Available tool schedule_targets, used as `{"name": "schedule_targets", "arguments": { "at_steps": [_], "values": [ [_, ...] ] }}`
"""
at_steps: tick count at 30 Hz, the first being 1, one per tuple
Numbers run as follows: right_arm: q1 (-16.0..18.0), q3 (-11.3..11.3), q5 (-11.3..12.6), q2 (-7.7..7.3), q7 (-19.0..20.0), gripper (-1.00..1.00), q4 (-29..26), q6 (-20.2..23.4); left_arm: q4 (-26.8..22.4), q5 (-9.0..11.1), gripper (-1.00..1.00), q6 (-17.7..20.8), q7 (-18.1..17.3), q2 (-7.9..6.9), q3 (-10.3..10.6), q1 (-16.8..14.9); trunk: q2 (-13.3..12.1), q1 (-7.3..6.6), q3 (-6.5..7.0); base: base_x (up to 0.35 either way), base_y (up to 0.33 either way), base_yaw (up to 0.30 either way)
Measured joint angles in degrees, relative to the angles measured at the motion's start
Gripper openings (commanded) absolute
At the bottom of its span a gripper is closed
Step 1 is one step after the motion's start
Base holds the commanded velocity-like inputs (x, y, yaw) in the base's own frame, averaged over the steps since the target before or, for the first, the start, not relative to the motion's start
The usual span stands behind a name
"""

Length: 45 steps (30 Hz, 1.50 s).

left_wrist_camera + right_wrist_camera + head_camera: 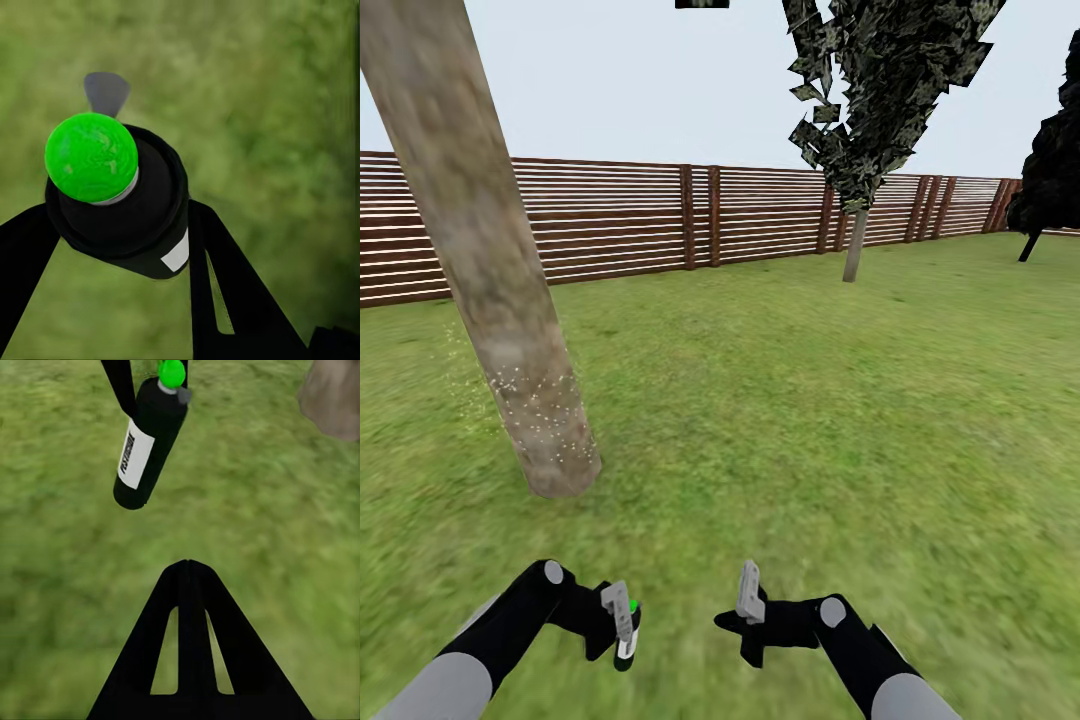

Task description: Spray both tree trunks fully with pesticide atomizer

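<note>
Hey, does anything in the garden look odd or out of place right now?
Only the near tree trunk: its lower part carries a patch of white-yellow specks, pesticide haze, while the bark above is bare. Its slant may be just the camera's angle. The atomizer is held off the grass in the left gripper; the right gripper is empty and shut.

A thick tree trunk (510, 330) stands near on the left. To its right the grass (810, 400) is wide open, back to the far fence (660, 225).
</note>
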State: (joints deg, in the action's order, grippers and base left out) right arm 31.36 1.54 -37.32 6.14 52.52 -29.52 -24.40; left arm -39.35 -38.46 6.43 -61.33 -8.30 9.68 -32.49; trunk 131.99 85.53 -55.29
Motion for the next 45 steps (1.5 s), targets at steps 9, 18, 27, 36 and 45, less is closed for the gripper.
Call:
{"name": "schedule_targets", "arguments": {
  "at_steps": [9, 18, 27, 36, 45],
  "values": [
    [0.0, 0.1, 0.0, 0.43, 0.0, -1.0, -1.1, 0.0, 0.1, -0.4, -1.0, 0.0, 0.0, 3.49, 4.9, 0.0, 0.0, 0.0, 0.0, 0.0, 0.0, 0.0],
    [0.0, 0.1, 0.0, 1.37, 0.0, -1.0, -1.2, 0.0, 0.2, -2.7, -1.0, 0.2, 0.7, 6.66, 5.5, 0.0, 0.0, 0.0, 0.0, 0.0, 0.0, 0.0],
    [0.0, 0.1, 0.0, 1.56, -0.1, -1.0, -1.2, 0.0, 0.6, -3.8, -1.0, 0.1, 0.8, 8.33, 5.6, 0.1, 0.0, 0.0, 0.0, 0.0, 0.0, 0.0],
    [0.0, 0.1, 0.0, 1.56, -0.1, -1.0, -1.2, 0.0, 0.6, -3.2, -1.0, -0.6, 0.6, 9.96, 5.5, 0.2, 0.0, 0.0, 0.0, 0.0, 0.0, 0.0],
    [0.0, 0.1, 0.0, 1.49, -0.1, -1.0, -1.2, 0.0, 0.3, -3.0, -1.0, -0.9, 0.3, 10.22, 5.4, 0.1, 0.0, 0.0, 0.0, 0.0, 0.0, 0.0]
  ]
}}
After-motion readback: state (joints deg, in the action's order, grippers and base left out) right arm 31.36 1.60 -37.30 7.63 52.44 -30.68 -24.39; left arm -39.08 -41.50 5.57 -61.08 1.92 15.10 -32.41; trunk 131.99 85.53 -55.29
